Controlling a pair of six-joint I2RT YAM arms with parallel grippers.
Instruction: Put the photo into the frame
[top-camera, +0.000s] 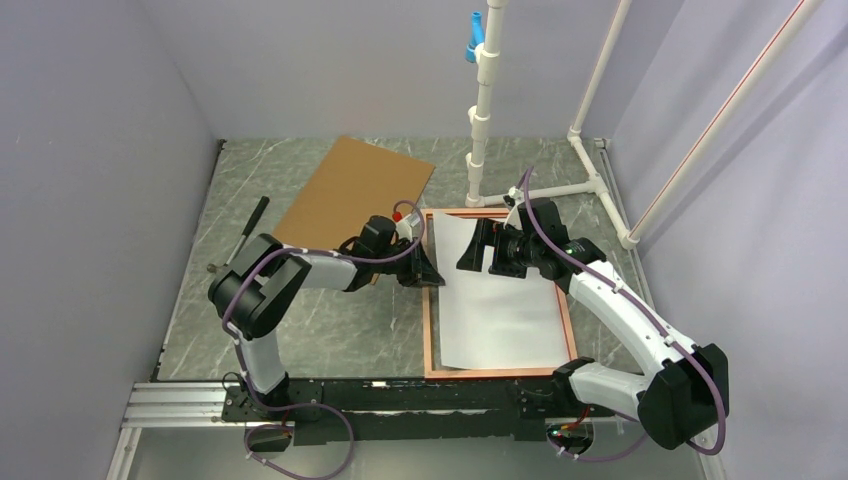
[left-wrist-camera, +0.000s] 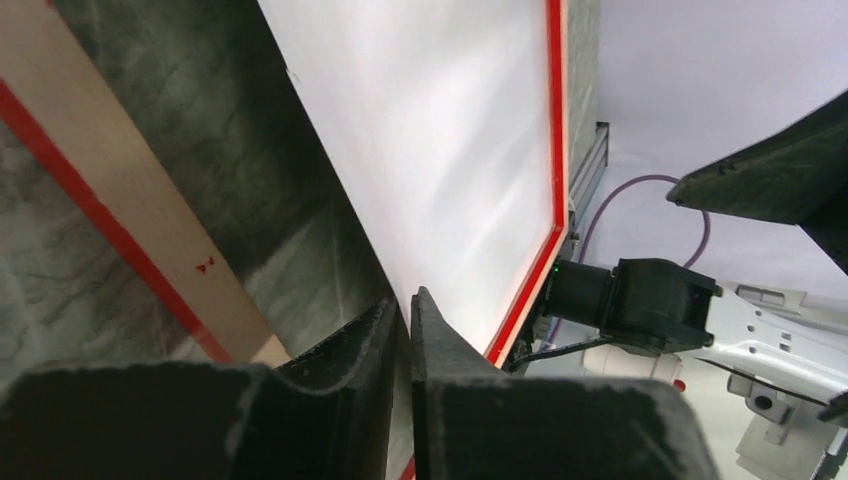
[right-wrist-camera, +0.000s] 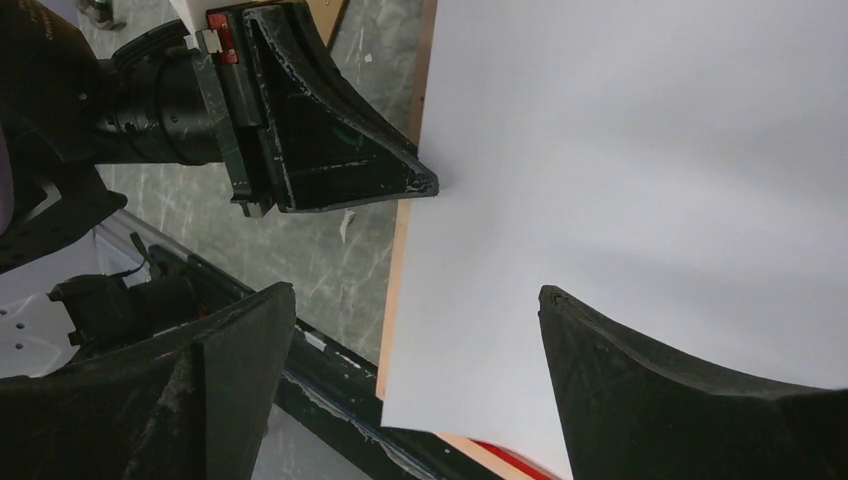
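The frame (top-camera: 428, 340) lies flat on the table with its copper-orange back edge up; its red edge (left-wrist-camera: 556, 120) shows in the left wrist view and a copper strip of it (right-wrist-camera: 398, 270) in the right wrist view. The photo (top-camera: 500, 310) rests on it white back up, slightly askew, its image side hidden. My left gripper (top-camera: 436, 275) is at the photo's left edge, jaws pinched on the sheet (left-wrist-camera: 450, 150) with only a sliver of gap (left-wrist-camera: 403, 300). My right gripper (top-camera: 478, 250) hovers open over the photo's upper part (right-wrist-camera: 620, 150), nothing between its fingers (right-wrist-camera: 415, 292).
A plain brown backing board (top-camera: 355, 190) lies at the back left, just behind the left arm. A white pipe stand (top-camera: 482, 120) rises behind the frame's far edge. A thin black tool (top-camera: 250, 225) lies near the left wall. Walls close in on both sides.
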